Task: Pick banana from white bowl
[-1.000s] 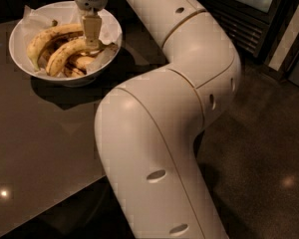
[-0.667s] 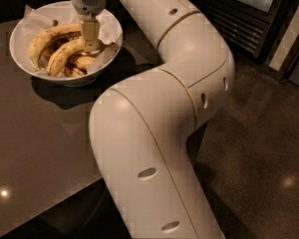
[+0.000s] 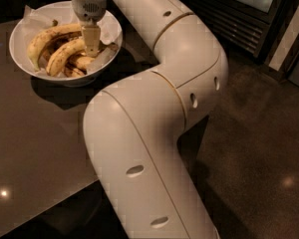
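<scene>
We see the white bowl (image 3: 19, 54) on the dark tabletop (image 3: 35, 133). Bananas lie in it on white paper (image 3: 109, 31). The gripper (image 3: 91, 46) hangs straight down into the bowl, at the right end of the banana (image 3: 64, 58), a big yellow curved one. Just behind lies another long banana (image 3: 45, 39) with more brown spots. The big white arm (image 3: 154, 108) bends in front.
</scene>
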### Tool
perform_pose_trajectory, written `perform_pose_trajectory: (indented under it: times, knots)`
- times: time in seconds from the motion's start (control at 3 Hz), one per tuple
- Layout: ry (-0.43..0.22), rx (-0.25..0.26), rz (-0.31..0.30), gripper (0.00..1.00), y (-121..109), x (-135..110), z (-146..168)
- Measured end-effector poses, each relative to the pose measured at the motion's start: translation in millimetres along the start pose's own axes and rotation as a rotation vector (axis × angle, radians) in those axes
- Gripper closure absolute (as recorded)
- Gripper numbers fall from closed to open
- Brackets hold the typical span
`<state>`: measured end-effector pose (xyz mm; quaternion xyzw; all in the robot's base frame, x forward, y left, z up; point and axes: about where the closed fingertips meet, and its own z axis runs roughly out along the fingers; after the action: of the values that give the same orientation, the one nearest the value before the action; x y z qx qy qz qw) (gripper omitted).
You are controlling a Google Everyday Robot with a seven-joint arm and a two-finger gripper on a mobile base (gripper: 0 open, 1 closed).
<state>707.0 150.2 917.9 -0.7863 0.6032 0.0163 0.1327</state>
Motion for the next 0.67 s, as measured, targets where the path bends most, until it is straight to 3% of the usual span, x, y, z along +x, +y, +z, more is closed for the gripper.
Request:
perform_pose_trajectory:
  times: [0.33, 0.67]
  knots:
    - [0.004, -0.013, 0.007, 0.45, -0.1, 3.8, 6.0]
    - [0.009, -0.02, 0.015, 0.64, 2.0, 8.8, 5.8]
